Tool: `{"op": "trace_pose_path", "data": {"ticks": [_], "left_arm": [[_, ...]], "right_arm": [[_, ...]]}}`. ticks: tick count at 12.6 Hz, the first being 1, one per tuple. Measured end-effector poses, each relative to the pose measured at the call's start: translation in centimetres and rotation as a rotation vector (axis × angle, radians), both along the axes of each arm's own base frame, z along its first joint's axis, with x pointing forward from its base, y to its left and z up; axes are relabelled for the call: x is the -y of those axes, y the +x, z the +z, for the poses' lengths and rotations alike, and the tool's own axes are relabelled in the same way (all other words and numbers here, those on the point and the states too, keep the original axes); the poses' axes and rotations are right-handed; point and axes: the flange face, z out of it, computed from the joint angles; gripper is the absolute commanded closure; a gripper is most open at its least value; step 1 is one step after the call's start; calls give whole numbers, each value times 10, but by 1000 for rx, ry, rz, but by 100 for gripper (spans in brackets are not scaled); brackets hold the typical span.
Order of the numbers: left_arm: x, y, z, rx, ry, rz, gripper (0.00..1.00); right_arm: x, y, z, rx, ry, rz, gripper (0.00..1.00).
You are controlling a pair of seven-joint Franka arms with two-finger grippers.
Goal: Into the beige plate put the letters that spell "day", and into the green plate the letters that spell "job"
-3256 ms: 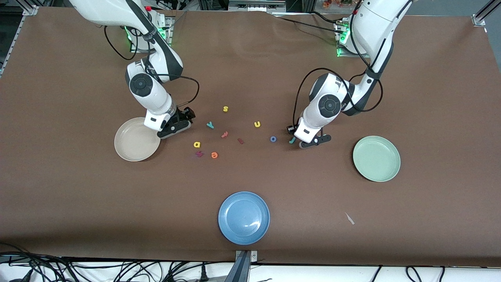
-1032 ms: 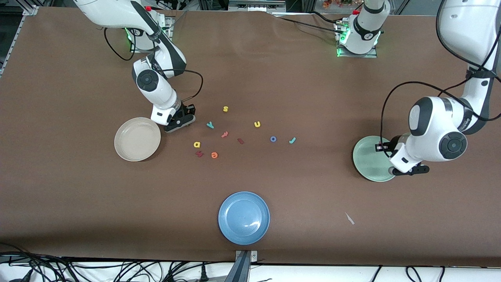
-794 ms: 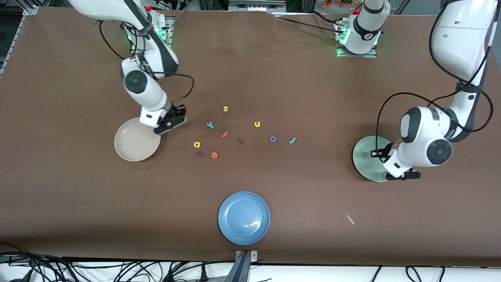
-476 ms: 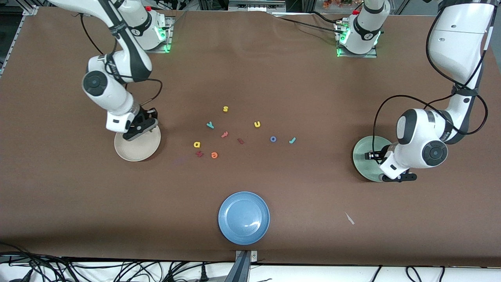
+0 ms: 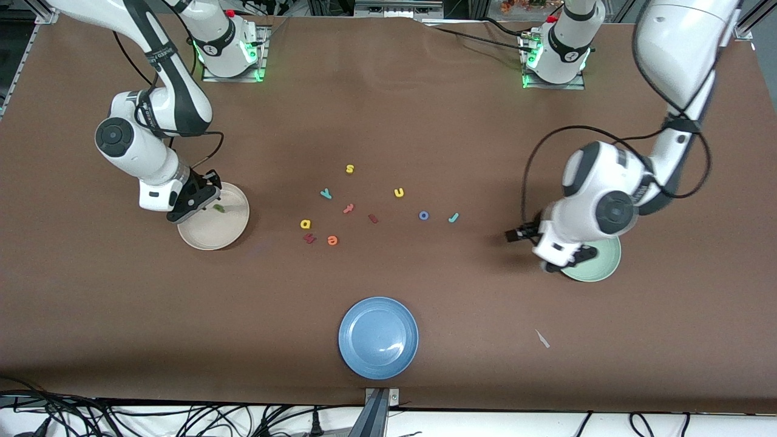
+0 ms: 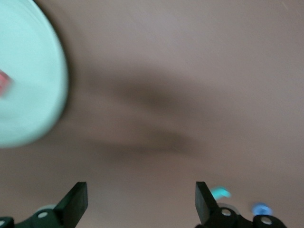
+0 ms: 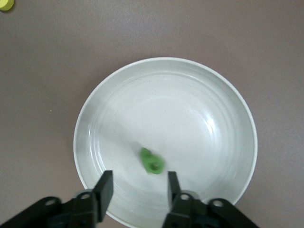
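I am watching the green d [image 7: 152,161] first. It is sitting in the beige plate [image 5: 234,233], near the middle, right under the right gripper [image 7: 137,183]. That gripper's jaws are standing apart and are holding nothing. The d looks smeared, so I think it may be bouncing, and it could hop over the low rim onto the counter [image 5: 388,109].

The pinkish-red b [image 6: 4,81] is lying in the green plate [image 6: 28,71]. The left gripper [image 5: 567,260] is hanging over that plate's edge, on the side toward the loose letters. Its jaws are spread wide and are empty. The arm is raised, so I am not worrying that it might bump the plate and slide it.

The yellow a [image 5: 305,224], the teal y [image 5: 326,193], the blue o [image 5: 424,215] and the teal j [image 5: 453,217] are waiting on the counter between the two plates.

The letters are tiny and flat, so the jaws could be slipping off one or flicking it away. The a is lying close to a dark red letter [image 5: 309,238] and the orange e [image 5: 332,240], so I could be grabbing the wrong one. The yellow s [image 5: 349,169] and the yellow u [image 5: 399,192] are the same colour as the a, which could be fooling me too.
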Motion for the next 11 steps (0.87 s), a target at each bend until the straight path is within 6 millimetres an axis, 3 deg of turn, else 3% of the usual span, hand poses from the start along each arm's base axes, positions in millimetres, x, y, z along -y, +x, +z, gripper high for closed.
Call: {"op": "trace_pose_path", "data": {"ticks": [2,4,5,7,11], "left_arm": [[59,-17,-16,33,-2,81,6],[96,-31,-46,43,-17,133,13],[102,-35,-63,34,-17,150,14],[104,-38,-87,29,-4,159,16],[103,-38,-96,33,6,166,25]], "right_arm": [[0,0,0,1,0,0,28],[-1,3,3,8,1,-22,25],[-5,5,5,14,3,-44,25],[-32,12,8,24,11,-86,25],[-112,20,-1,19,35,-219,22]]}}
